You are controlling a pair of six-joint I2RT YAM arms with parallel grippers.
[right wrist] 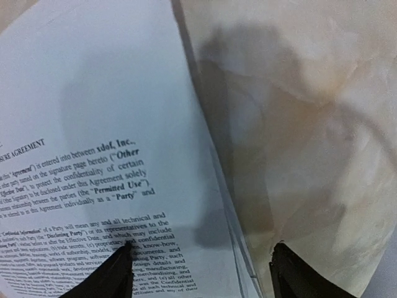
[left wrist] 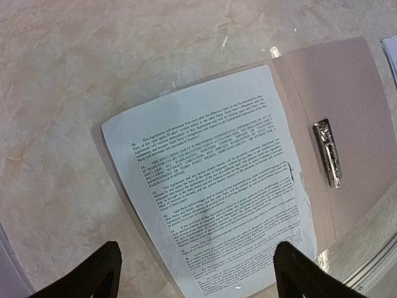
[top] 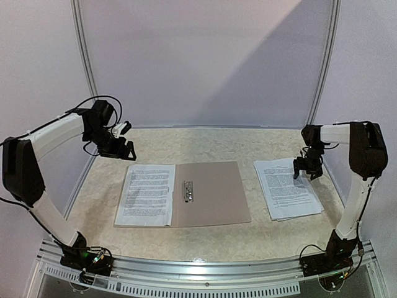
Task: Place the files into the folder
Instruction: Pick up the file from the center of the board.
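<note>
1. Folder [top: 214,194]: brown-tan card, lying open and flat at the centre of the top view, on the table [top: 248,239].
2. Metal clip [top: 188,190]: sitting upright along the fold of the folder, just right of item 3.
3. Printed sheet [top: 147,194]: white, text side up, lying on the folder's left flap and covering nearly all of it.
4. Stack of files [top: 286,188]: white printed sheets, text up, lying on the table at centre right of the top view, slightly skewed and apart from the folder's right edge.
5. Left pincer [top: 121,149]: hovering at the upper left of the top view, above the table just beyond the printed sheet's far corner. Its jaws are standing wide and carrying nothing.
6. Right pincer [right wrist: 201,245]: hanging low over the far right part of the stack. Its jaws are gaping wide, straddling the stack's edge, one finger [right wrist: 111,270] over the text and the other over bare table. Whether the finger is touching paper cannot be told.
</note>
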